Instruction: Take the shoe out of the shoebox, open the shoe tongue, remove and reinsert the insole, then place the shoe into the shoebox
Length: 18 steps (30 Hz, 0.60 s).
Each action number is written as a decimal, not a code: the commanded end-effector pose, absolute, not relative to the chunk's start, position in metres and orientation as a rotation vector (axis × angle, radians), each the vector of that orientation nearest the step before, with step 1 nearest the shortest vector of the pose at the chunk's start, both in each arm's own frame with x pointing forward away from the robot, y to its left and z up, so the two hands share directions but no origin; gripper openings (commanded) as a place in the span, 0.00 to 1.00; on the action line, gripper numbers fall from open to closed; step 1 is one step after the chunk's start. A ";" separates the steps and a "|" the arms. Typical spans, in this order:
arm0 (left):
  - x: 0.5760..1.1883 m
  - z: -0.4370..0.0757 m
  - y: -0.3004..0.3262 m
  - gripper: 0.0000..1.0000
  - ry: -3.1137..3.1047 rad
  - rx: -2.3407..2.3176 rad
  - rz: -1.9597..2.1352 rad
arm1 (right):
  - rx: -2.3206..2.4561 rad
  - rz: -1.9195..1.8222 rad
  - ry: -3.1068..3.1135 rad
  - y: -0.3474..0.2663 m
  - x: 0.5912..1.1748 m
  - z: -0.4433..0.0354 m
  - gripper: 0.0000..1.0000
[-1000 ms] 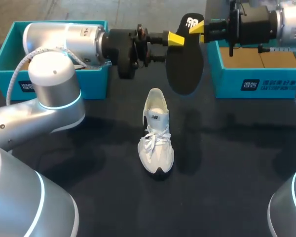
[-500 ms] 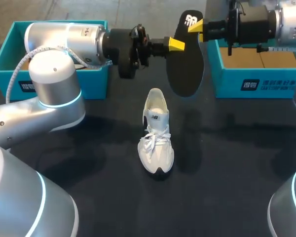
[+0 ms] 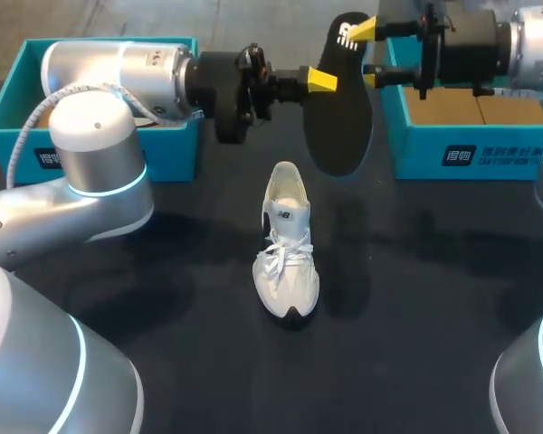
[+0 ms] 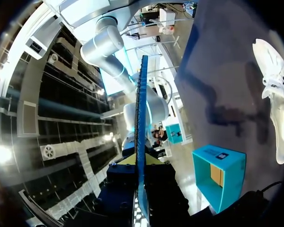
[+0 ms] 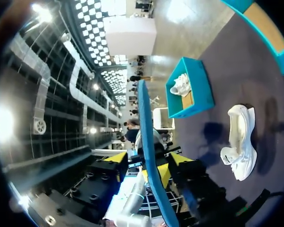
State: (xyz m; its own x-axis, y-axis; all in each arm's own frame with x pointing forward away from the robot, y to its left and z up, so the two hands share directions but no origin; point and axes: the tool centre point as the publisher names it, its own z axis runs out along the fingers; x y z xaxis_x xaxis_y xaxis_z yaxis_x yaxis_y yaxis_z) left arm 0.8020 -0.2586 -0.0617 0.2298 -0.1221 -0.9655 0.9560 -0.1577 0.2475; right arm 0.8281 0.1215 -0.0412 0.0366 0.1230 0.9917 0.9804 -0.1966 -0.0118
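A black insole (image 3: 339,113) hangs upright above the table's far middle, and shows edge-on in both wrist views (image 4: 141,118) (image 5: 146,137). My left gripper (image 3: 321,80) (image 4: 140,161) is shut on its left edge. My right gripper (image 3: 367,52) (image 5: 149,163) is at the insole's top end. It is open, its yellow tips standing clear on either side of the insole. The white shoe (image 3: 287,244) (image 4: 274,94) (image 5: 241,142) stands on the dark table under the insole, toe toward the near edge.
A teal shoebox (image 3: 118,149) (image 5: 199,94) sits at the far left behind my left arm, with another white shoe (image 5: 182,85) inside. A second teal box part (image 3: 471,149) (image 4: 220,175) with a brown inside sits at the far right.
My left gripper closed on the insole. My right gripper then opened and let go of it. The insole and shoe stayed in place.
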 end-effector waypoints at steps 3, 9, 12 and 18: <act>0.803 -0.063 -0.258 0.00 0.883 1.357 -1.191 | -1.400 -1.333 -1.220 0.101 0.803 -0.045 1.00; 0.807 -0.063 -0.256 0.00 0.889 1.349 -1.193 | -1.344 -1.394 -1.312 0.079 0.781 -0.044 1.00; 0.809 -0.063 -0.256 0.00 0.891 1.343 -1.190 | -1.341 -1.401 -1.328 0.069 0.770 -0.047 1.00; 0.816 -0.064 -0.258 0.00 0.907 1.335 -1.184 | -1.347 -1.386 -1.343 0.056 0.759 -0.054 1.00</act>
